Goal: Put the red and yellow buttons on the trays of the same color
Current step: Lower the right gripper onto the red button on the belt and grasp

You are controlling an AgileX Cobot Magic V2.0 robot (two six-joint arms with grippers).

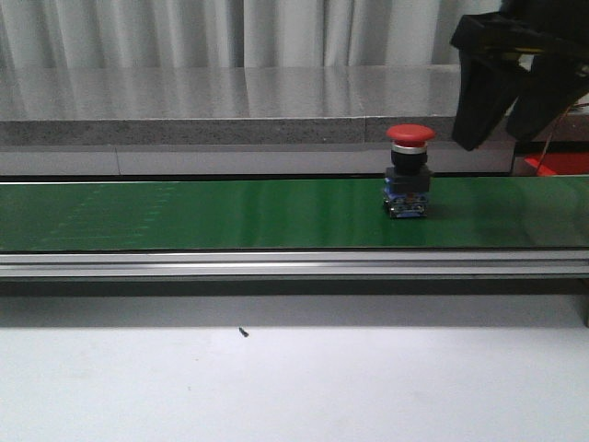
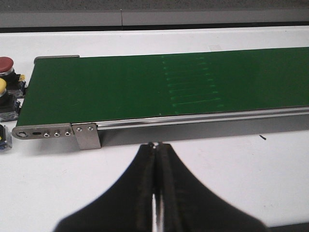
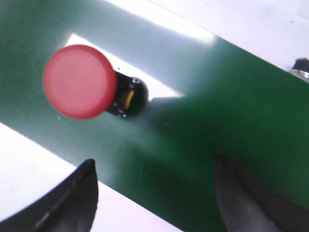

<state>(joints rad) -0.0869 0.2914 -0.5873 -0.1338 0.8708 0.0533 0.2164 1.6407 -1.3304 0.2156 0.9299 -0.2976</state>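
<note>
A red button is shown standing upright on the green belt of a conveyor, toward the right of the front view. Its red mushroom cap is carried on a black collar above a blue base, and the base rests on the belt surface. In the right wrist view the same button is seen from above, its round cap hiding most of the body.

The right end effector is held above and to the right of the button, apart from it. Its fingers are spread wide with nothing between them, and the belt is seen in the gap.

The left end effector is seen only in the left wrist view, over the white tabletop just in front of the conveyor's metal side rail. Its fingers are pressed together and nothing is held.

Beyond the end of the belt in that view, a second red button and a yellow button are seen at the picture's edge, one just beside the other, both partly cut off. A red surface is glimpsed behind the belt at the far right of the front view; what it is cannot be told.
</note>
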